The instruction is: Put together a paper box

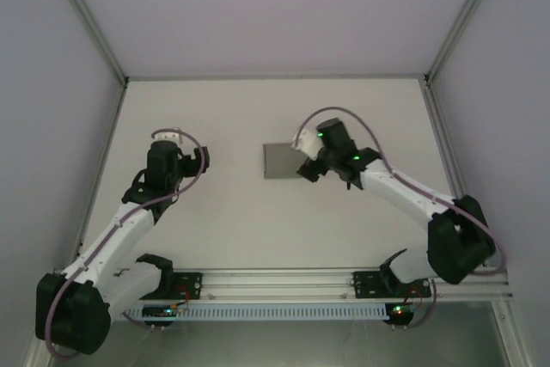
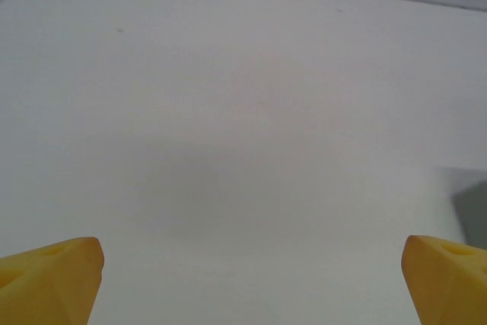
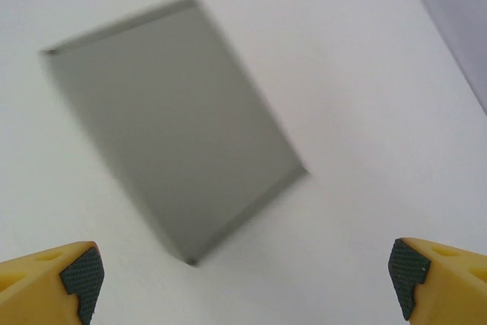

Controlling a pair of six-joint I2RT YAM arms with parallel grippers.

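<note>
Box: the box lies flat on the bench, mid-bench toward the far side, and you can see it as a closed low grey rectangle in the right wrist view, a little blurred there.
Right gripper: your right gripper hangs over the box's right end with its jaws spread wide and nothing between them; in the top view it sits at the box's right edge.
Left gripper: your left gripper is well apart to the left, jaws fully spread, holding nothing, bare bench below it (a grey sliver at the right edge of that wrist view may be the box, too little to be sure).
Step in hand: to judge by the shape, the folding looks done and the box is set down and let go; you seem to be at the release or just clear of it.
Next move: lift your right arm straight up and away without brushing the box, since thin card will slide at a touch.
Check: I cannot tell from these views whether every flap is tucked, so look at the edges before you call it finished.
</note>
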